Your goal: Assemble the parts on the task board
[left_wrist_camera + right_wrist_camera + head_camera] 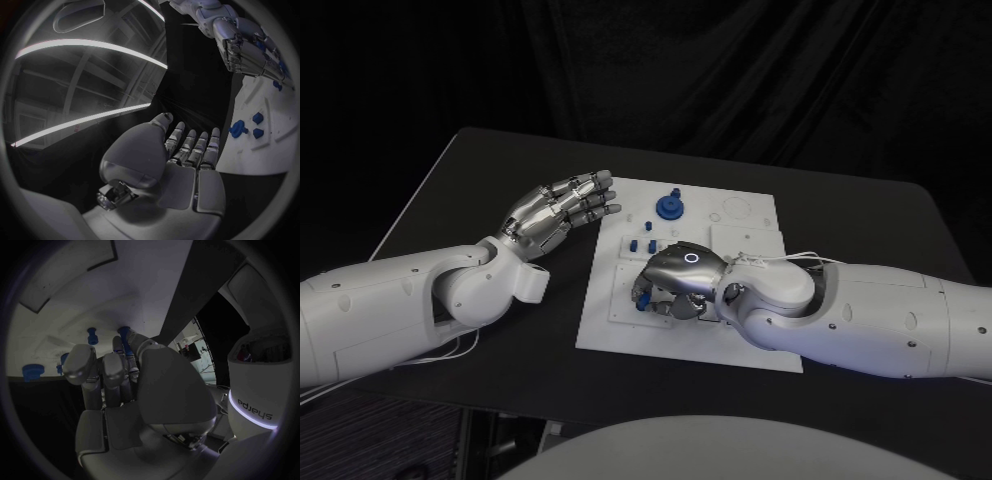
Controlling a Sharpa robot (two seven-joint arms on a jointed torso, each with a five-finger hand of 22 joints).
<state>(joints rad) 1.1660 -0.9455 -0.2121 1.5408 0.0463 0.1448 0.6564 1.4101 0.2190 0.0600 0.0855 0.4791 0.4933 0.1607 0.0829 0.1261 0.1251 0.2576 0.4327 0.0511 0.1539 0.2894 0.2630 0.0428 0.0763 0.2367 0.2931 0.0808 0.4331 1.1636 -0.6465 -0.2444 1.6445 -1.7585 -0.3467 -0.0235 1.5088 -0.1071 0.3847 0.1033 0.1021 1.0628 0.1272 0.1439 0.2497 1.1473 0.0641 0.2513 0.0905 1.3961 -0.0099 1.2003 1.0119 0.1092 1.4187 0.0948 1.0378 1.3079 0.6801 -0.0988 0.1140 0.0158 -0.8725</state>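
Note:
The white task board (747, 225) lies in the middle of the black table. My right hand (678, 280) is bent down over its near left part, and thumb and a finger pinch a small blue peg (125, 336) that stands at the board. A round blue part (672, 207) stands near the board's far edge, and two small blue pegs (642, 245) stand just beyond my right hand. My left hand (563, 212) hovers palm inward beside the board's left edge, fingers loosely bent and holding nothing. The left wrist view has the board (262, 150), blue parts (238, 129) and my right hand (250, 47).
Bare black table (488, 180) surrounds the board on all sides. The board's far right part carries white recesses and outlines (737, 212). My right forearm (862, 315) lies across the board's near right corner.

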